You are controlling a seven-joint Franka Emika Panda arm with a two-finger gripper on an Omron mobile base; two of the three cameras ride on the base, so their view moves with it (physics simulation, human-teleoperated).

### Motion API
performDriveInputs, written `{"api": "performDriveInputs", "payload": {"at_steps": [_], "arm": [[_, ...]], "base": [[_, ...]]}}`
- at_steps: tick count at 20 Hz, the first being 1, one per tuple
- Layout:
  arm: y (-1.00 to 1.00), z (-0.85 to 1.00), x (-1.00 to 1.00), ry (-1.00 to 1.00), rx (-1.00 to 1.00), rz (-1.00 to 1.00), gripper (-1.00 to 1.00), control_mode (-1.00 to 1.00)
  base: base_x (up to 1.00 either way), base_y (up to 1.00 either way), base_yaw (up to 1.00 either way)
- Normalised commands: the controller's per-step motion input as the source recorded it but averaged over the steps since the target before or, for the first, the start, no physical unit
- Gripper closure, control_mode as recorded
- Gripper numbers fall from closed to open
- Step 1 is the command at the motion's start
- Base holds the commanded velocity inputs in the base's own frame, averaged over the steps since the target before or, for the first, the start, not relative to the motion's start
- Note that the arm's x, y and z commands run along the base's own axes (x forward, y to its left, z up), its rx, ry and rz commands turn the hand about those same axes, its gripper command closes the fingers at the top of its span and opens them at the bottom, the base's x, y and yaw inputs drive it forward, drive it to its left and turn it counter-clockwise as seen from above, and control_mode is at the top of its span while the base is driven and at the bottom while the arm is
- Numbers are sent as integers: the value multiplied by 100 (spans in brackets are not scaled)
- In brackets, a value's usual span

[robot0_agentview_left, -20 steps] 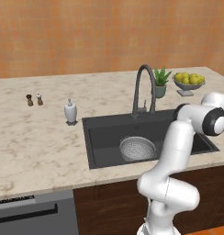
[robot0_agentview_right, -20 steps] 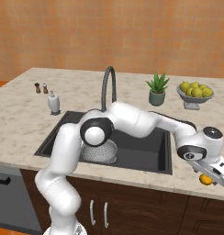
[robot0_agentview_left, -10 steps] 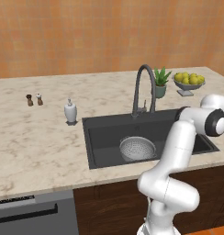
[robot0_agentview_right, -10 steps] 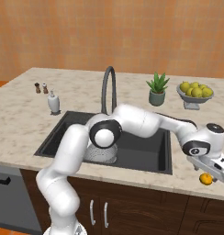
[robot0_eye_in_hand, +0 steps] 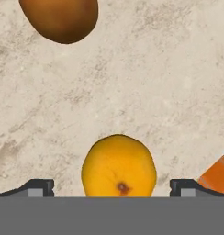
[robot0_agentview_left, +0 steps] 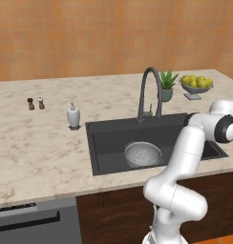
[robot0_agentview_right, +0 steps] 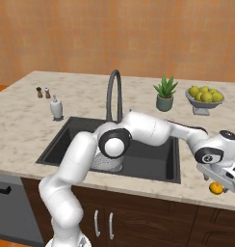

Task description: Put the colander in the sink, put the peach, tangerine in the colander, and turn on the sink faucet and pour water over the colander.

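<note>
We see the white arm reach far to its right, low over the front edge of the speckled beige stone table [robot0_agentview_right: 23, 120]. Its claw [robot0_eye_in_hand: 112, 189] points down with the fingers spread wide, holding nothing. An orange wall stands behind. The round orange tangerine [robot0_eye_in_hand: 118, 166] lies on the table between the fingertips, and a brownish round peach [robot0_eye_in_hand: 58, 18] lies near it. The perforated silver metal colander [robot0_agentview_left: 143, 153] sits in the dark grey rectangular sink [robot0_agentview_left: 109, 143].

White robot arm stretched out toward three o'clock, wrist bent downward, gripper [robot0_agentview_right: 224, 185] pointing down with its jaws spread wide.
</note>
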Motion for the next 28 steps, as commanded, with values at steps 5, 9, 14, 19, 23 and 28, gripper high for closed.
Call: {"api": "performDriveInputs", "payload": {"at_steps": [5, 9, 14, 19, 23, 28], "arm": [[0, -9, -28, 0, 0, 0, -100, -100], [0, -18, 3, 0, 0, 0, -100, -100], [0, -10, 20, 0, 0, 0, -100, -100], [0, -15, 7, 0, 0, 0, -100, -100], [4, -23, 0, 0, 0, 0, -100, -100], [9, -15, 0, 0, 0, 0, 100, -100]], "base": [[0, 0, 0], [0, 0, 0], [0, 0, 0], [0, 0, 0], [0, 0, 0], [0, 0, 0]]}}
